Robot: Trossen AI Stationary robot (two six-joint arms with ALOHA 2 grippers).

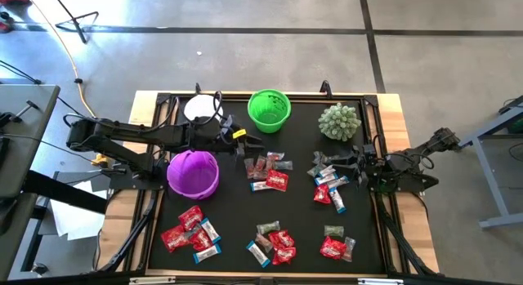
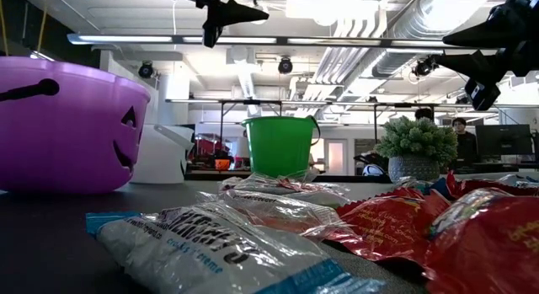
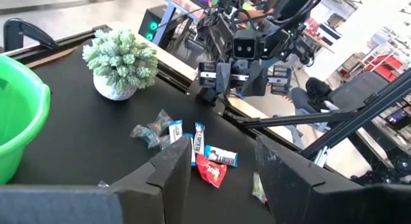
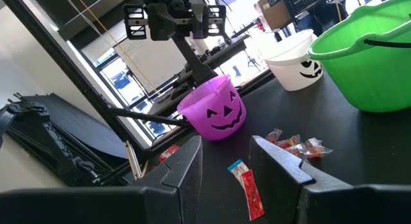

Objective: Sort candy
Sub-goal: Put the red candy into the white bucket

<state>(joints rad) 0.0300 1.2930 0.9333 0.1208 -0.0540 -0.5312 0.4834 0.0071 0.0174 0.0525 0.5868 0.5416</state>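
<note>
Small shiny-wrapped candy was seen scattered in piles across the black tabletop, sorting barely begun, with the left gripper and right gripper both held apart and empty.

red, brown and silvery wrapped candy lies in scattered piles.

Left gripper fingers apart, right gripper fingers apart, both empty

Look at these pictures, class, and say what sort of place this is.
Most likely a robotics lab or workshop: exposed ceiling ducts, a bare concrete floor, and a black work table with candy spread out between two robot arms.
</note>
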